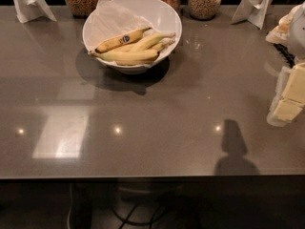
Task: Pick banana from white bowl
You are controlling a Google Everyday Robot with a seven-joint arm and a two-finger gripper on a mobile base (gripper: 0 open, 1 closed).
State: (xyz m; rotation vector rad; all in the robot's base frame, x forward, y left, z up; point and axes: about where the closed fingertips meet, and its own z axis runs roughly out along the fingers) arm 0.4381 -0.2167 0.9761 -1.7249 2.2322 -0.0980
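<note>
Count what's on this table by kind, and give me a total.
Bananas: at least 4, overlapping
Bowl: 1, holding them
Jars: 4
White cards: 2
Total: at least 11
Gripper: 1, at the picture's right edge, away from the bowl, not tallied

Dim; glare spots on table; white bowl shadow; hand right edge.

Grey table with white bowl, glass jars, white stands; gripper at right edge.
</note>
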